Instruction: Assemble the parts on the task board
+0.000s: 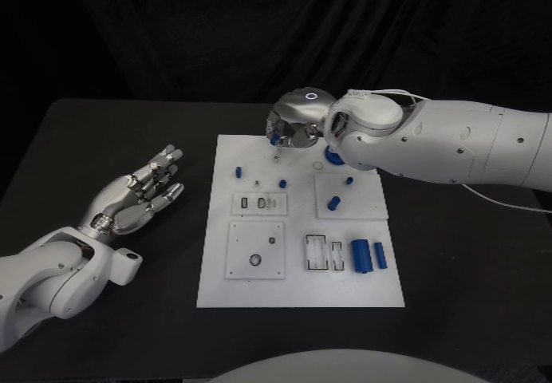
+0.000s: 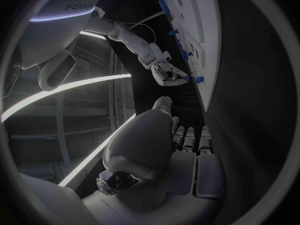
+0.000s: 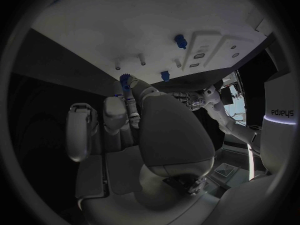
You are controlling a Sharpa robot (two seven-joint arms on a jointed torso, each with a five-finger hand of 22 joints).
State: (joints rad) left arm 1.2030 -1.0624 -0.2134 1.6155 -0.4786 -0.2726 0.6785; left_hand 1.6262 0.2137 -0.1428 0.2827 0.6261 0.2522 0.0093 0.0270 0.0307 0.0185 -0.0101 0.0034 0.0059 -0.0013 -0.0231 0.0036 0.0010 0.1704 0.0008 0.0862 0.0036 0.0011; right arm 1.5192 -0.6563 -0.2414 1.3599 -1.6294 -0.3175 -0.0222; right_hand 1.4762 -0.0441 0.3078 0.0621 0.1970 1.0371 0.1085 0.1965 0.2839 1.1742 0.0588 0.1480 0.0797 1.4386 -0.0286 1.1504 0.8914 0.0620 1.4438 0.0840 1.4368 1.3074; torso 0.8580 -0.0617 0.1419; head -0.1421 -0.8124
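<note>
Black tabletop (image 1: 115, 128) surrounded the white task board (image 1: 299, 287) at its middle. I saw my left hand (image 1: 138, 195) resting off the board's left side, fingers spread and holding nothing. My right hand (image 1: 293, 124) hovered over the board's far edge, pinching a small blue part (image 3: 125, 80) at its fingertips. Two blue cylinders (image 1: 368, 255) lay near the board's front right.

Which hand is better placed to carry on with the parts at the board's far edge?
Right: the right hand hangs over the task board's far edge beside a small blue part; the left hand lies open off the board.
</note>
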